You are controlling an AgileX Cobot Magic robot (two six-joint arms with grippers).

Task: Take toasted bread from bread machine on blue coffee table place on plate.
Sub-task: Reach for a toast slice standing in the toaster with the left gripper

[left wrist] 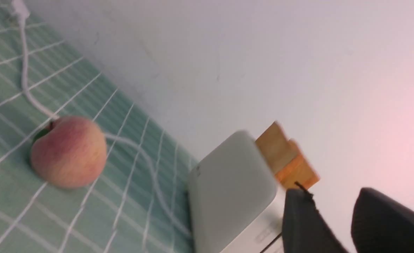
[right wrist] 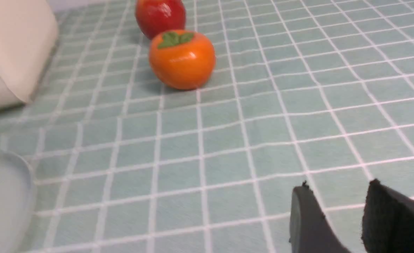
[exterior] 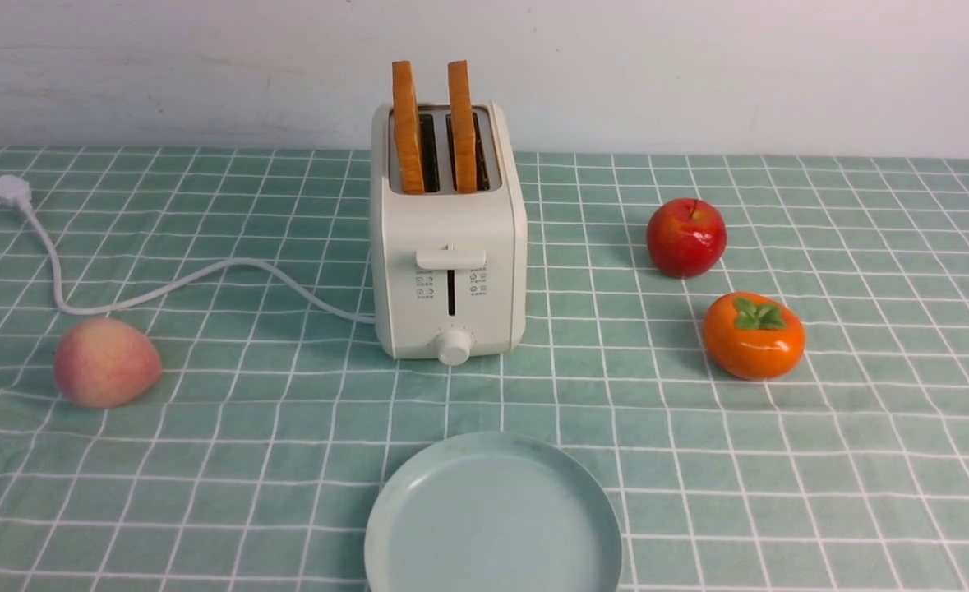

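Toasted bread (exterior: 407,131) jutting from bread machine (exterior: 449,288), plate (exterior: 492,518) at near edge, left end effector (left wrist: 331,196), right end effector (right wrist: 338,191) spread

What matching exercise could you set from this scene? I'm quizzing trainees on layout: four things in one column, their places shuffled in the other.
Things
1. toasted bread
2. plate
3. peach
4. persimmon

Places
A. in front of the bread machine, nearest the camera
B. left of the bread machine, near the cord
C. standing in the bread machine's slots
D. right of the bread machine, in front of the apple

Pairs: 1-C, 2-A, 3-B, 4-D
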